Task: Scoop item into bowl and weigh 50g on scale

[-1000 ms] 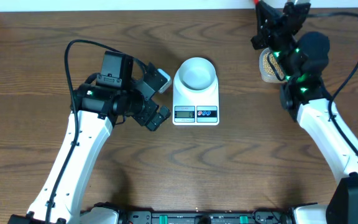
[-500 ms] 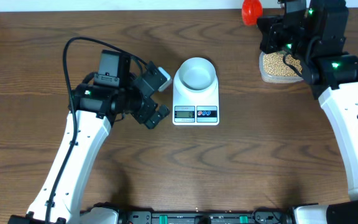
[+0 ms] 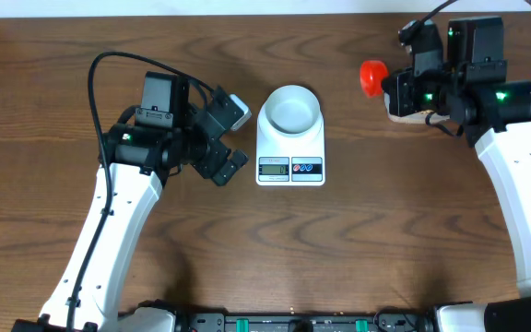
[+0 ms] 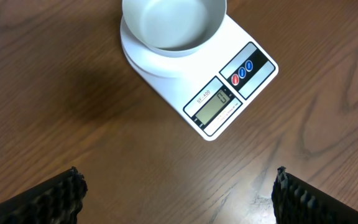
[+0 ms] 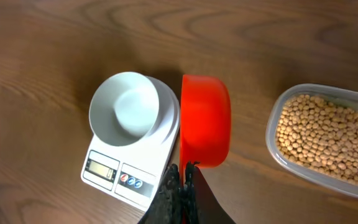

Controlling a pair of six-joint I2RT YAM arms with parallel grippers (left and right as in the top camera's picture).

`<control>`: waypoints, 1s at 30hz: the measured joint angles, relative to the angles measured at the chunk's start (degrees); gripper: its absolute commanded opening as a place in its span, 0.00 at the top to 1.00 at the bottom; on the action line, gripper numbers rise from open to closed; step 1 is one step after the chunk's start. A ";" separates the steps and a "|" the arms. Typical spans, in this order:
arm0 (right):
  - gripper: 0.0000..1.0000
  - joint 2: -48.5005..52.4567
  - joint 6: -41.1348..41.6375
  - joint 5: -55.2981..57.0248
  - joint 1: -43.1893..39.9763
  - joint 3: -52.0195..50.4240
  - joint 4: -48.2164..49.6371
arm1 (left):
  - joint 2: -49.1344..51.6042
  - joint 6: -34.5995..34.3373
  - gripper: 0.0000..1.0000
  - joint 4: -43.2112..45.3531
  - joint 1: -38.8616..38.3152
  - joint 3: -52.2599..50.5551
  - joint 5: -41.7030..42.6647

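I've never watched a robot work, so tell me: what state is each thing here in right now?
bowl: empty, sitting on the scale.
scale: display unreadable from here.
red scoop: held in the right gripper, contents hidden.
tub: uncovered, holding beans.
left gripper: open, empty.
right gripper: shut on the red scoop.

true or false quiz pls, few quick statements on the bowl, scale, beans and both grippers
The bowl sits on the scale. True.
The bowl is full of beans. False: it is empty; the beans are in the clear tub.
The right gripper is shut on the red scoop. True.
The left gripper is clamped on the scale. False: it is open and apart from it.
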 measured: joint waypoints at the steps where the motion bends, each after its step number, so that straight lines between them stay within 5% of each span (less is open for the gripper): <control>1: 0.99 0.00 -0.28 -0.09 0.00 0.00 -0.20 | 0.00 0.02 0.02 0.02 0.00 0.00 -0.02; 21: 0.99 0.00 -1.33 -1.53 0.07 0.00 7.21 | 0.00 0.37 0.02 -2.67 0.55 0.00 0.81; 30: 0.99 0.00 -1.40 -1.55 0.50 0.00 8.37 | 0.00 5.64 0.02 -5.18 8.46 0.00 12.66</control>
